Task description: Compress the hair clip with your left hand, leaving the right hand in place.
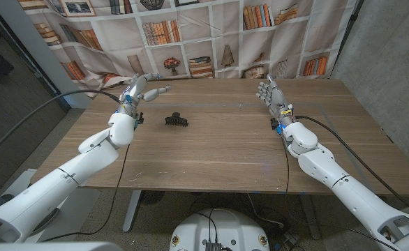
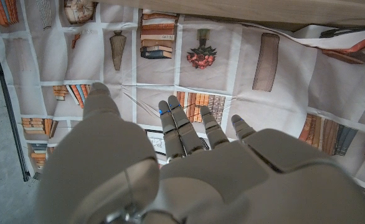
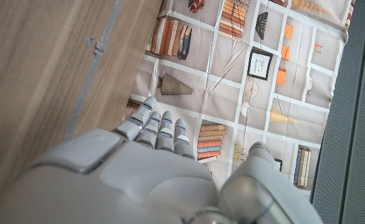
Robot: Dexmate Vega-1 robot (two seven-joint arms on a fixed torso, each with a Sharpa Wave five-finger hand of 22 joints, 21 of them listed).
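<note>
A black hair clip (image 1: 177, 120) lies on the wooden table (image 1: 218, 150), left of the middle. My left hand (image 1: 139, 91) hovers at the table's far left, behind and to the left of the clip and apart from it, its fingers spread and holding nothing. In the left wrist view the left hand (image 2: 176, 162) reaches out with straight fingers toward the bookshelf backdrop. My right hand (image 1: 269, 94) hovers over the back of the table, a little right of the middle, with fingers up and apart, empty. The right wrist view shows the right hand (image 3: 151, 168) beside the table edge.
A printed bookshelf backdrop (image 1: 211, 35) hangs behind the table's far edge. A grey wall (image 1: 393, 56) stands at the right. Black cables (image 1: 72, 97) run along both arms. Bare wood lies between the two hands around the clip.
</note>
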